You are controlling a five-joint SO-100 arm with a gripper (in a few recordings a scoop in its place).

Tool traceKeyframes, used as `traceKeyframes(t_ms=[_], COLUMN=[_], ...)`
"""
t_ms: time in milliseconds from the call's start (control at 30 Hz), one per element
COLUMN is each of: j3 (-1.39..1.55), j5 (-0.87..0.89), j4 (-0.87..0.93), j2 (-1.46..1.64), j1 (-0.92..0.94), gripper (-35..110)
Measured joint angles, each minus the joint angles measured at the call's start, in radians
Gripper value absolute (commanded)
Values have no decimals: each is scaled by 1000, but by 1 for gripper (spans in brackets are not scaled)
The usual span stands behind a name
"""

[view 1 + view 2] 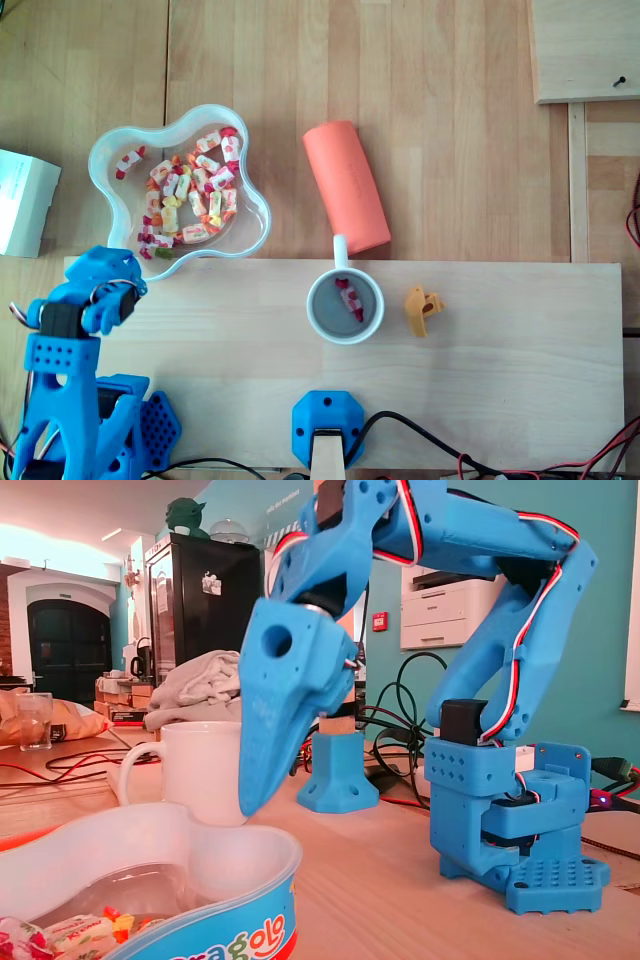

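Sweets [190, 195] in a wavy bowl [235, 920] lie nearest, at the left in the overhead view. Over its rim hangs the blue gripper [249, 802], tip downward; whether its fingers are apart, one cannot tell. It partly hides the white mug [313, 300], which holds one candy [350, 298]; an orange roll [346, 185] lies beyond.
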Motion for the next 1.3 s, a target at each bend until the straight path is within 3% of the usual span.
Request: traceKeyframes(t_ms=[300,767,1067,1300], j3=[-144,-173,-173,-178], j5=[84,100,255,261], j4=[-2,14,14,14], j2=[-199,-219,-219,-259], j1=[-3,3,20,31], gripper=[-2,-2,-2,3])
